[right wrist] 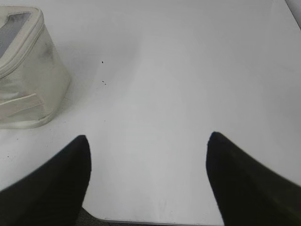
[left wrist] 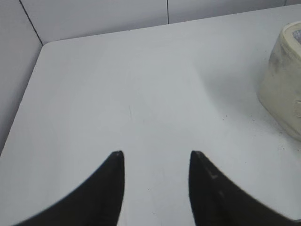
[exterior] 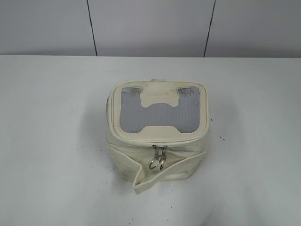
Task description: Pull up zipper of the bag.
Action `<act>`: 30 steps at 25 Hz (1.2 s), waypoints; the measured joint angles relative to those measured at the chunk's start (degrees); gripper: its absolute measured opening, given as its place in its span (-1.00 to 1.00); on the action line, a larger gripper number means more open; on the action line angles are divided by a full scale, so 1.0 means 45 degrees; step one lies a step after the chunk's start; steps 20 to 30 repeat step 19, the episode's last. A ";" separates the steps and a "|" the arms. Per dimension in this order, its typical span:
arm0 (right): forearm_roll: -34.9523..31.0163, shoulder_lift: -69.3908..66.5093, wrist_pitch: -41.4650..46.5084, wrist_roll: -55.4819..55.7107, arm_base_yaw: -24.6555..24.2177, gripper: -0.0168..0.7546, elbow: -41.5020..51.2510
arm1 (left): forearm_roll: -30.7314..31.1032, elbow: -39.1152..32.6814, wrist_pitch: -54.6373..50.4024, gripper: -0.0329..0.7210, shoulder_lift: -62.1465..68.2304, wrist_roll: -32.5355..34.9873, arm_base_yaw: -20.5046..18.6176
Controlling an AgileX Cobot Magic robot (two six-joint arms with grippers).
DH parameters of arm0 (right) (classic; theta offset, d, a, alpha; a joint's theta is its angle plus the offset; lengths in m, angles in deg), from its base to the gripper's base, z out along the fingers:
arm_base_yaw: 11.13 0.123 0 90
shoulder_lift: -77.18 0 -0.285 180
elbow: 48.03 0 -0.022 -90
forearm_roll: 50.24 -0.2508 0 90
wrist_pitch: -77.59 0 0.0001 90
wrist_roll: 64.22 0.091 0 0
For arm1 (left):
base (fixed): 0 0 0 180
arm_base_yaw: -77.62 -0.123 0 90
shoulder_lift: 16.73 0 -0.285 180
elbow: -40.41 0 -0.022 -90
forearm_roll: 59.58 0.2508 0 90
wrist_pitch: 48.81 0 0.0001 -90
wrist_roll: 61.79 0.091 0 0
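The bag (exterior: 157,132) stands mid-table, with the zipper (exterior: 158,157) pulls hanging together at the front face below the lid edge. The left gripper (left wrist: 156,162) has the bag to its right; the right gripper (right wrist: 148,143) has it to its left. Both hover over bare table (exterior: 47,117), well apart from the bag, jaws spread and holding nothing. Neither is clearly nearer.

Exterior view slants down frontally; both wrist views flank the bag (exterior: 157,132) low.
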 joint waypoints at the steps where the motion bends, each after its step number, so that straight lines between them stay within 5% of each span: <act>1: 0.0000 0.0000 0.0000 0.0000 0.0000 0.52 0.0000 | 0.0000 0.0000 0.0000 0.01 0.0000 0.0000 0.0000; 30: 0.0000 0.0000 0.0000 0.0000 0.0000 0.52 0.0000 | 0.0000 0.0000 0.0000 0.01 0.0000 0.0000 0.0000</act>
